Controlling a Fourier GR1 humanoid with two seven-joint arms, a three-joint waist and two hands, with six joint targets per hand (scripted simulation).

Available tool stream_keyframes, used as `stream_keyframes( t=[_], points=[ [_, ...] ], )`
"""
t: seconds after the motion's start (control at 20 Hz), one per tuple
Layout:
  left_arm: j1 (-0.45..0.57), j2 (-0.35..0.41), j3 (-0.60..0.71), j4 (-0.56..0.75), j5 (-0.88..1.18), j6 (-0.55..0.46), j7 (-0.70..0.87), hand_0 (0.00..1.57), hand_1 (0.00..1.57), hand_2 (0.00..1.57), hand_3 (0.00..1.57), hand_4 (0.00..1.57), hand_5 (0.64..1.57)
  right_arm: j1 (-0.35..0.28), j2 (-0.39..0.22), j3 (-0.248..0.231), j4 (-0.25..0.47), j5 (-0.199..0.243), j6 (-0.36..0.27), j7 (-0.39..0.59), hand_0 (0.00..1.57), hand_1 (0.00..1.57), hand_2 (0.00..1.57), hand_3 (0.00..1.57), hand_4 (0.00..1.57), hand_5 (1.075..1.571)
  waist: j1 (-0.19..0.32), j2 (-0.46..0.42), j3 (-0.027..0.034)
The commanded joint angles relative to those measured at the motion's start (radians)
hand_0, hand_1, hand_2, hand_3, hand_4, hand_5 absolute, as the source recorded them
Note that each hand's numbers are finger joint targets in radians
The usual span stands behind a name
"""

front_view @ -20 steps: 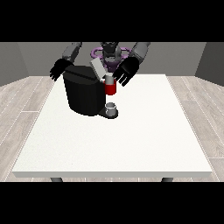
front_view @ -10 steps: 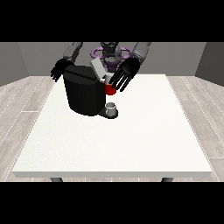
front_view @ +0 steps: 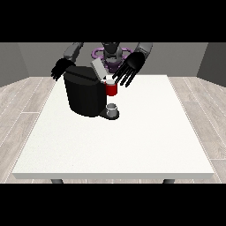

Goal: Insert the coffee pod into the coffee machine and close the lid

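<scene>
A black coffee machine (front_view: 84,95) stands on the white table (front_view: 119,141) toward its far left. Its grey lid (front_view: 99,68) is tilted up and open. A red brew head (front_view: 111,88) sticks out at the machine's right side, above a small grey cup (front_view: 112,109) on the drip base. The hand at the view's right (front_view: 130,67) hovers just above and right of the red part, fingers spread and pointing down, holding nothing that I can see. The hand at the view's left (front_view: 61,69) hangs behind the machine's left top corner, fingers relaxed. The grey-white coffee pod sits in the red part.
The robot's torso (front_view: 111,54) stands behind the table's far edge. The table spreads wide to the front and right of the machine.
The hand at the view's right rose and moved right, off the red part, which now shows in full. The hand at the view's left barely shifted.
</scene>
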Motion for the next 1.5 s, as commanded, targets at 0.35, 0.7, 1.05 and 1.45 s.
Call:
stream_keyframes(
  t=[0.35,0.7,1.05,1.45],
  points=[
    [0.104,-0.053,0.057,-0.028,0.060,0.005,-0.002,0.00,0.00,0.00,0.00,0.00,1.571,0.083,0.001,-0.015,0.011,-0.022,0.009,-0.013,0.00,0.00,0.00,0.00,0.39,1.571,0.062,-0.113,-0.0006],
    [0.247,-0.230,0.266,-0.024,0.331,0.009,-0.027,0.00,0.00,0.00,0.00,0.26,1.571,0.175,-0.021,-0.062,0.010,-0.063,0.030,-0.010,0.00,0.00,0.00,0.00,0.40,1.571,0.136,-0.292,-0.0025],
    [0.422,-0.334,0.272,-0.065,0.396,0.006,-0.075,0.00,0.00,0.00,0.00,0.00,1.571,0.196,-0.049,-0.004,-0.026,0.006,0.030,0.031,0.00,0.00,0.00,0.00,0.39,1.571,0.254,-0.430,-0.0014],
    [0.570,-0.355,0.301,-0.109,0.486,-0.056,-0.100,0.00,0.00,0.00,0.00,0.00,1.571,0.177,-0.118,0.011,-0.114,-0.032,0.161,0.024,0.00,0.00,0.00,0.00,0.04,1.571,0.300,-0.448,-0.0005]
  ],
)
